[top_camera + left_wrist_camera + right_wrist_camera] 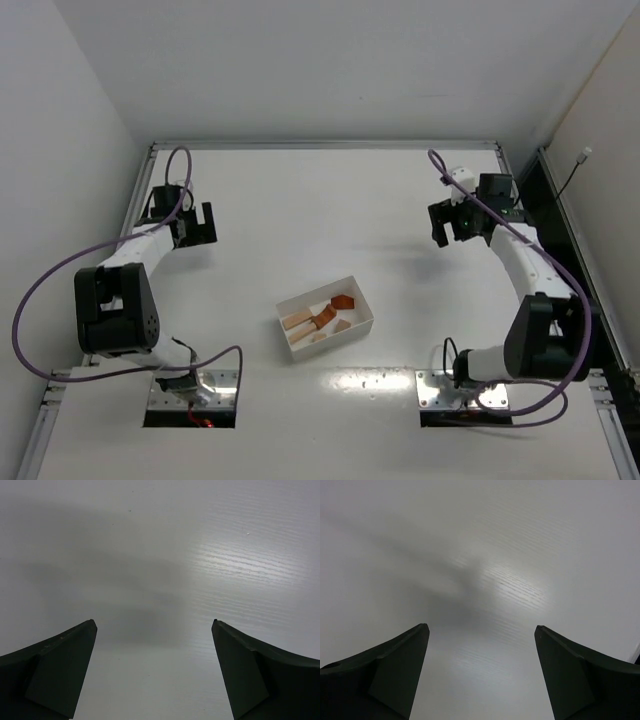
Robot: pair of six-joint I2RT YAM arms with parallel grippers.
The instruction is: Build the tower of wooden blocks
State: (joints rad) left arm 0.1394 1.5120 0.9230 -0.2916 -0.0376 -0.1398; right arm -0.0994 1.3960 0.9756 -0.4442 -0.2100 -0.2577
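Note:
Several wood blocks [322, 319], pale tan and reddish-orange, lie jumbled inside a white box [288, 330] near the table's middle, seen only in the top view. No wood block tower stands anywhere in view. My left gripper [196, 226] hangs open at the far left, well away from the box. Far to the right, my right gripper [452, 222] is open too. In both wrist views the left gripper [154, 625] and the right gripper [481, 628] show wide-apart fingers over bare white table, with nothing between them.
White walls close in the table on the left, back and right. A grey metal rail [575, 260] runs along the right edge. Purple cables [40, 290] loop off both arms. The arm bases [190, 385] sit at the near edge.

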